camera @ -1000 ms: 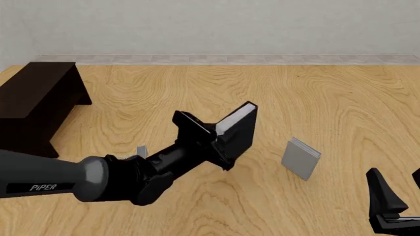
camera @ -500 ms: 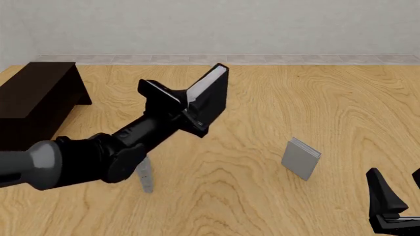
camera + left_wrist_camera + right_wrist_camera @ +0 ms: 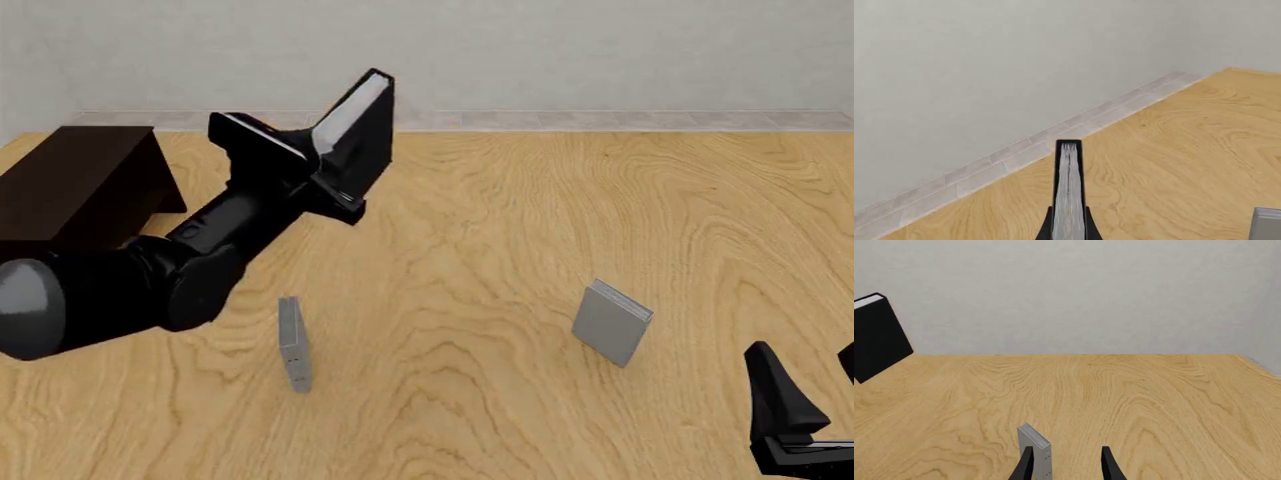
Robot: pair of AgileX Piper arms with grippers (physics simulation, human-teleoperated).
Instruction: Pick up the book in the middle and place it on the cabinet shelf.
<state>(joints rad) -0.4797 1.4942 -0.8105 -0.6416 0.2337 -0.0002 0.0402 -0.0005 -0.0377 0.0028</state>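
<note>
Book (image 3: 358, 132) tilted, spine upper-right.

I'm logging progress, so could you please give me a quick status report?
Left gripper shut on the black book, held in the air. Right gripper open, idle. Cabinet to the left, top bare. Two grey books on the table, not in the way.

Matt blk book (image 3: 363, 140), wood-grain table (image 3: 534, 220).
</note>
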